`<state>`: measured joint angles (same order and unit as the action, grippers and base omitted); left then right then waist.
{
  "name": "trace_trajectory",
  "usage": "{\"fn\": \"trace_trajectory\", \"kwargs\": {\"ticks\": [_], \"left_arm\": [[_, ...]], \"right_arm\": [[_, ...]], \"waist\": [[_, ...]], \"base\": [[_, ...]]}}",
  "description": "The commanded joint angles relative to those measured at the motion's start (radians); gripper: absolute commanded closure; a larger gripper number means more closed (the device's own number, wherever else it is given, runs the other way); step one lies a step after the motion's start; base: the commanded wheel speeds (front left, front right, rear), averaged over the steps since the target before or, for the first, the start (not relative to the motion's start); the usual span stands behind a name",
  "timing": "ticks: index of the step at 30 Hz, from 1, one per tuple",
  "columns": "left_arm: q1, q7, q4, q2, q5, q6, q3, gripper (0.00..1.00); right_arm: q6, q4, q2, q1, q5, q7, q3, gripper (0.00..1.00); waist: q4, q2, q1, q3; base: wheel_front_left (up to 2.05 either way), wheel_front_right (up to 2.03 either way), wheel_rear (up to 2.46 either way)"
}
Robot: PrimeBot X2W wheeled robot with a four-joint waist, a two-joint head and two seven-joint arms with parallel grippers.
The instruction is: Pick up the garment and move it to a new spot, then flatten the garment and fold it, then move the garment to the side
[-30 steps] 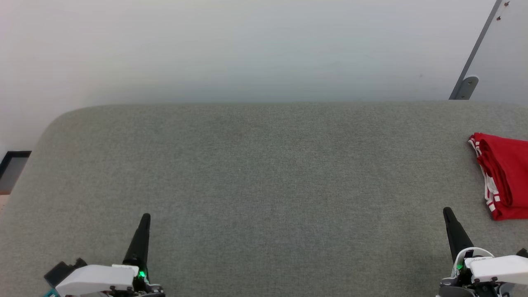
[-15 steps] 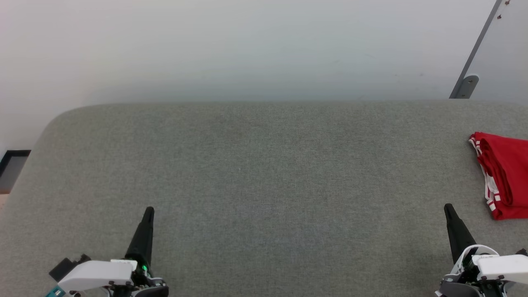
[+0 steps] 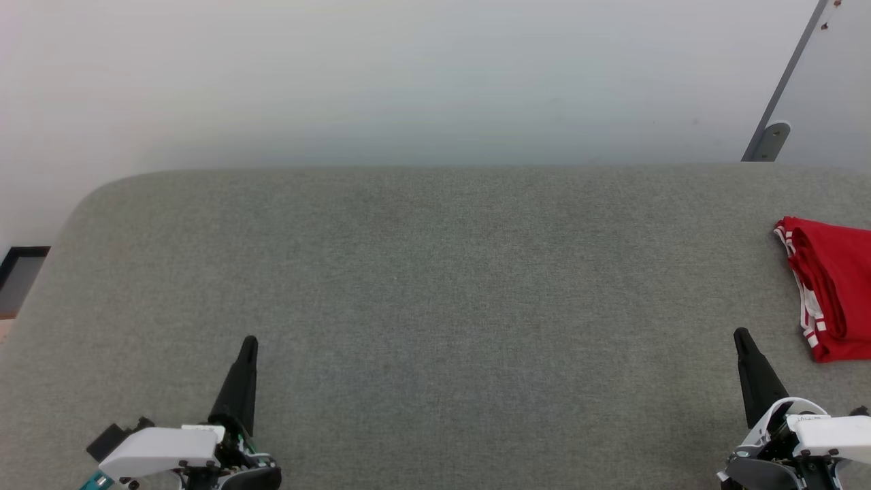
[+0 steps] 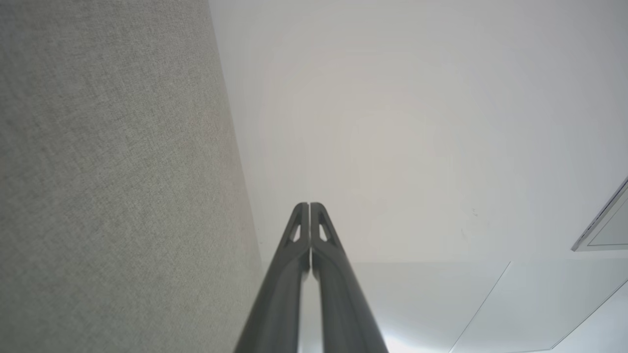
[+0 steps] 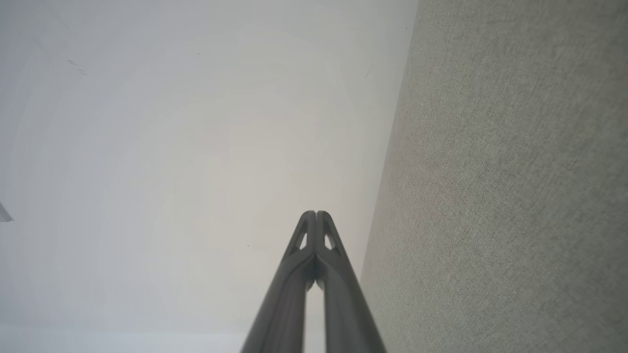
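Observation:
The garment [image 3: 833, 292], red with red-and-white striped trim, lies folded at the far right edge of the grey fabric surface [image 3: 435, 286], cut off by the head view's border. My left gripper [image 3: 249, 341] rests at the lower left, shut and empty, its fingers pressed together in the left wrist view [image 4: 309, 206]. At the lower right my right gripper [image 3: 740, 334] is also shut and empty, a short way in front and to the left of the garment; the right wrist view shows its tips [image 5: 316, 214] touching.
A pale wall [image 3: 408, 82] rises behind the grey surface. A grey bracket and rail [image 3: 769, 143] stand at the back right. The surface's rounded left corner [image 3: 88, 197] drops off to a dark frame on the floor [image 3: 17, 275].
Both grippers have crept slightly forward in the head view. The garment has not moved.

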<state>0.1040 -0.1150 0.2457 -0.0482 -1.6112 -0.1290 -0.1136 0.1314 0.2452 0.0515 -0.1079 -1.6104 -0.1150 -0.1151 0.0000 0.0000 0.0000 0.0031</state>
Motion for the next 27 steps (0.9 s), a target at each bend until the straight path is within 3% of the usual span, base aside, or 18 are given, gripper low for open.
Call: {"fn": "trace_trajectory", "kwargs": {"ticks": [1,27], "left_arm": [[0.011,-0.002,-0.002,0.0,-0.003,-0.003,-0.002,1.0],[0.01,-0.002,-0.002,0.0,-0.003,-0.003,-0.002,1.0]], "right_arm": [[-0.001,-0.002,-0.004,-0.002,-0.004,-0.002,0.0,1.0],[-0.001,-0.002,-0.004,-0.002,-0.005,-0.002,0.0,1.0]], "waist": [[0.0,0.0,0.0,0.0],[0.0,0.0,0.0,0.0]], "base": [[0.0,0.0,0.0],[0.0,0.0,0.0]]}}
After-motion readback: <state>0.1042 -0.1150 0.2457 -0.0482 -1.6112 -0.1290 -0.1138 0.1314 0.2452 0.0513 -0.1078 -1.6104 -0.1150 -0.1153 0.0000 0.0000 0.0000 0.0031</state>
